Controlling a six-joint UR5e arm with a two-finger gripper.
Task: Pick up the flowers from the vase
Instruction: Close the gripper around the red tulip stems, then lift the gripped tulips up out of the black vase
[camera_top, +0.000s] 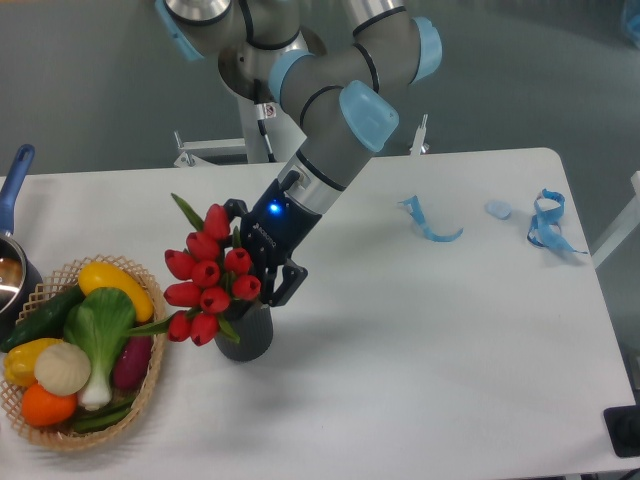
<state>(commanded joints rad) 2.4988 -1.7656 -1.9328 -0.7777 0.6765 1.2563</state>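
Tool spread beside red tulip flowers; ribbed cylindrical vase below.

The flowers are a tight bunch of red tulip buds with green stems and a few long green leaves, standing in the left-centre of the frame. The buds cluster in a rough column that leans toward the left, the topmost bud highest and the lowest ones hanging over the left side of the vase's mouth. One narrow leaf points up and left above the bunch, another pokes out low on the left. The vase is a small dark grey cylinder with vertical ribs, standing upright on the white counter, just below and slightly right of the buds, its upper part largely hidden.
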